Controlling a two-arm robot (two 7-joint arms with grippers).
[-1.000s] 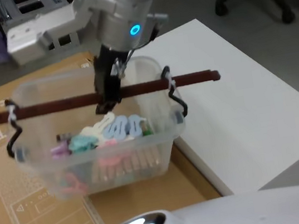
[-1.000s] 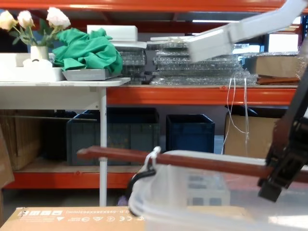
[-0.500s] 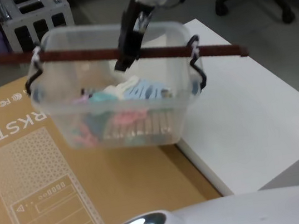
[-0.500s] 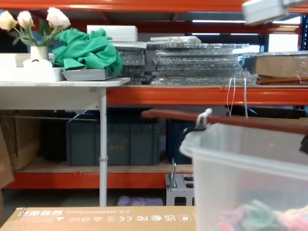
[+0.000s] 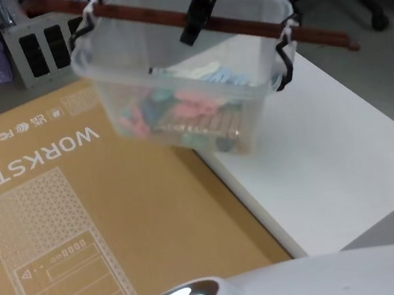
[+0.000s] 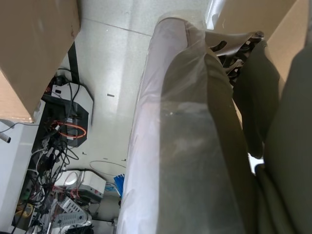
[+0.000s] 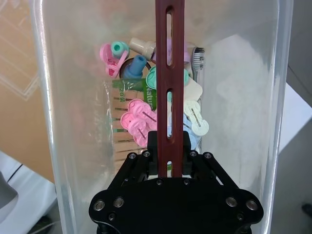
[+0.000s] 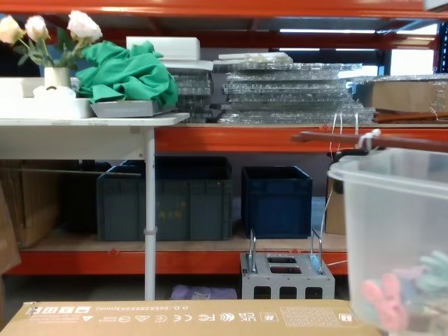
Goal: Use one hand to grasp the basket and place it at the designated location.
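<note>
Orange warehouse racking (image 8: 231, 137) with dark blue rigid crates (image 8: 276, 192) fills the background. Nearer, a flat brown printed cardboard box (image 5: 58, 213) lies against a white worktop (image 5: 333, 164). The pale translucent plastic basket (image 5: 109, 79), holding small pastel plastic items (image 7: 139, 124), hangs in the air over the seam where box and worktop meet, touching neither as far as I can see. It hangs from a dark red-brown slotted bar (image 5: 253, 26) hooked across its rim. The right tool (image 5: 192, 33) is clamped on that bar near its middle. The left arm is parked.

This looks like the carry step. If the white worktop is the goal, the next move calls for travelling over it, lowering level, then releasing.
</note>
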